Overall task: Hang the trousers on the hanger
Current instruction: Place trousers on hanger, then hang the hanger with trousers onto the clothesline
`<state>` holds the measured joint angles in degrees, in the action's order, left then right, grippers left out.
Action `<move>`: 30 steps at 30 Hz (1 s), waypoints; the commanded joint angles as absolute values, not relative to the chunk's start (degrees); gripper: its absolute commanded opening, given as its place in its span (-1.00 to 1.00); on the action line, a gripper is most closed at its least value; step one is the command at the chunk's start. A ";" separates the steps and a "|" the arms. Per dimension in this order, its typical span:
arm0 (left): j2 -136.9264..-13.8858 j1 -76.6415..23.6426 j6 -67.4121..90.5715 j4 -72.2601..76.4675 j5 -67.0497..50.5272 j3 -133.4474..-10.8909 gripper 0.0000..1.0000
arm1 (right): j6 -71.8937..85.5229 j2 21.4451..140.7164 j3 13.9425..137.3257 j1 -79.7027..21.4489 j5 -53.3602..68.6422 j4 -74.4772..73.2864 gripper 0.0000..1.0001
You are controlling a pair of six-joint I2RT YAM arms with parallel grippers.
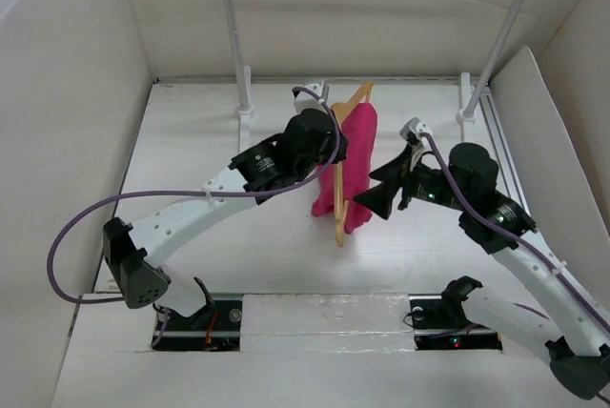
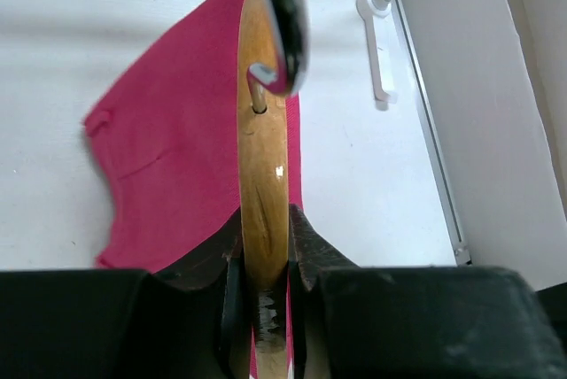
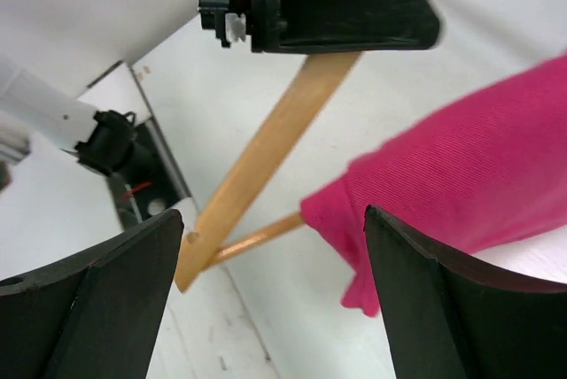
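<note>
The thin light-tan wooden hanger point(image 2: 263, 193) is pinched in the left pincer point(image 2: 264, 266), jaws pressed together on its wooden top, with the small metal hook point(image 2: 282, 25) just ahead of the fingertips. The soft magenta-pink cloth trousers point(image 1: 355, 165) appear draped over the hanger's lower bar, hanging beyond and beside that pincer. The right pincer point(image 3: 275, 299) is spread wide with nothing gripped and the cloth's edge near one finger. The draping step is judged nearly done; next, the hang should be checked and evened.

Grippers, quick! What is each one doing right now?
Left gripper: shut on the wooden hanger.
Right gripper: open, holding nothing.
</note>
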<state>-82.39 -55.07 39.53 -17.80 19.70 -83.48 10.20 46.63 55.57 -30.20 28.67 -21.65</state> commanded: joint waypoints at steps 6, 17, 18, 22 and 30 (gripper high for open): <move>-84.02 -55.99 36.91 -12.48 19.95 -92.46 -1.00 | 18.72 57.56 60.82 -37.44 21.54 -9.85 0.80; -86.04 -56.60 35.16 -10.72 20.48 -97.73 -1.00 | 26.54 61.70 55.73 -38.76 20.57 3.59 0.30; -86.31 -56.60 34.81 -10.72 20.22 -98.34 -1.00 | 28.02 61.00 55.03 -38.76 20.31 5.08 0.09; -87.80 -56.60 33.40 -11.07 19.42 -103.35 -1.00 | 30.67 60.03 53.52 -38.76 20.13 9.22 -0.43; -89.73 -54.23 32.70 -10.55 14.94 -108.01 -0.97 | 32.60 58.71 57.83 -34.91 21.79 11.51 -0.80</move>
<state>-91.02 -54.43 32.16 -22.52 18.33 -102.08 32.86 60.58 53.98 -36.05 16.43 3.31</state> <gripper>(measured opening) 0.108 0.308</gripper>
